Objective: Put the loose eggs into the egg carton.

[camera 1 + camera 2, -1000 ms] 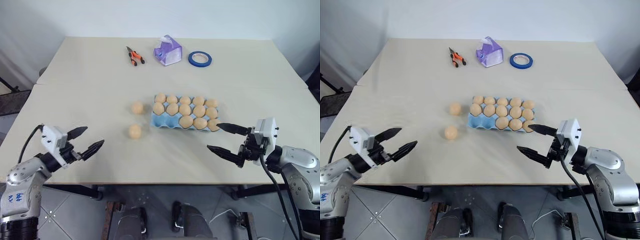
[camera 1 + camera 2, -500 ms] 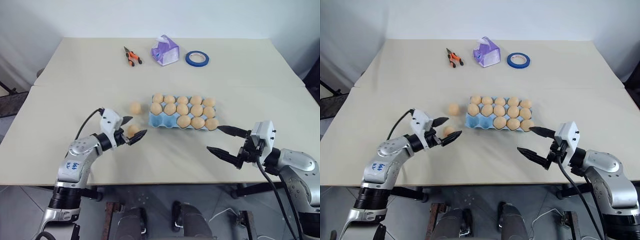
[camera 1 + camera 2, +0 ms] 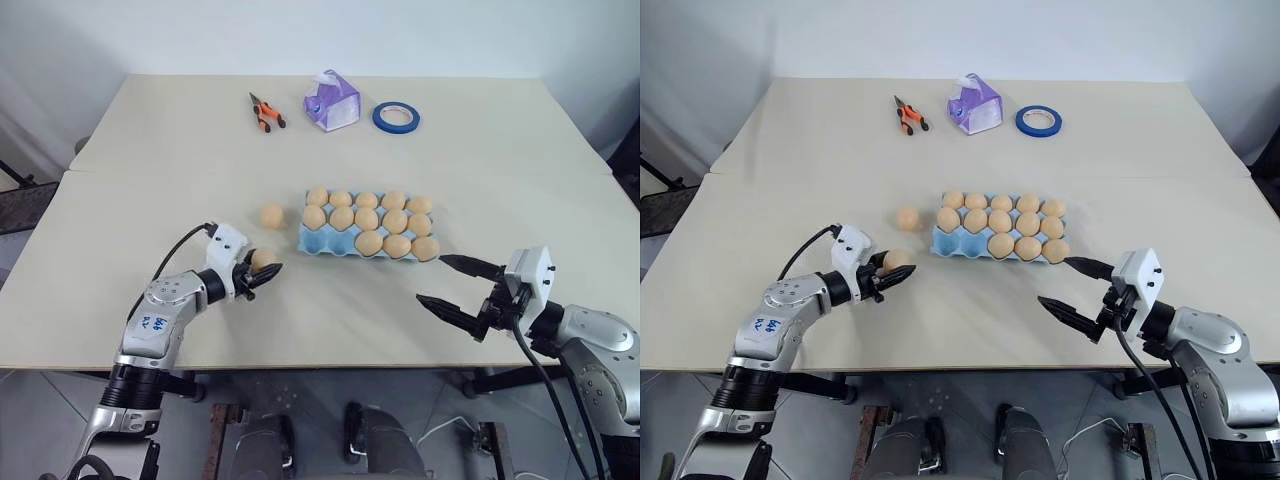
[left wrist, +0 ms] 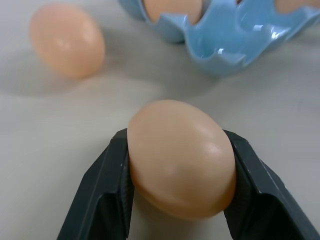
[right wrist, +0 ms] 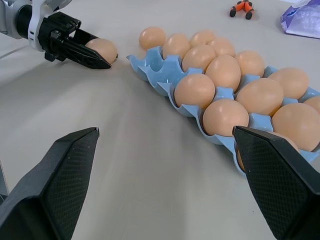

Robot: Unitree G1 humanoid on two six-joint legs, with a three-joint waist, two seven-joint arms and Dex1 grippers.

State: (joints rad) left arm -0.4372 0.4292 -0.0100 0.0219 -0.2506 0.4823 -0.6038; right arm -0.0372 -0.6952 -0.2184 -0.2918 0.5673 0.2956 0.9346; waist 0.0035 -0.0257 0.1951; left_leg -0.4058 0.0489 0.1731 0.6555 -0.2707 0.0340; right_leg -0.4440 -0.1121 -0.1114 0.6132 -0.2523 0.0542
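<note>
The left gripper [image 3: 262, 272] is clamped on one loose egg [image 4: 181, 157], one black finger on each side, on the table [image 3: 180, 180] near the egg carton's [image 3: 322, 240] left end. A second loose egg [image 3: 271, 215] lies just beside that same end, farther back. The right gripper [image 3: 458, 286] hovers near the carton's right front corner, fingers spread wide and grasping nothing.

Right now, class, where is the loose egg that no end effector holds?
In the left eye view the free egg lies on the table, just left of the egg carton.
</note>
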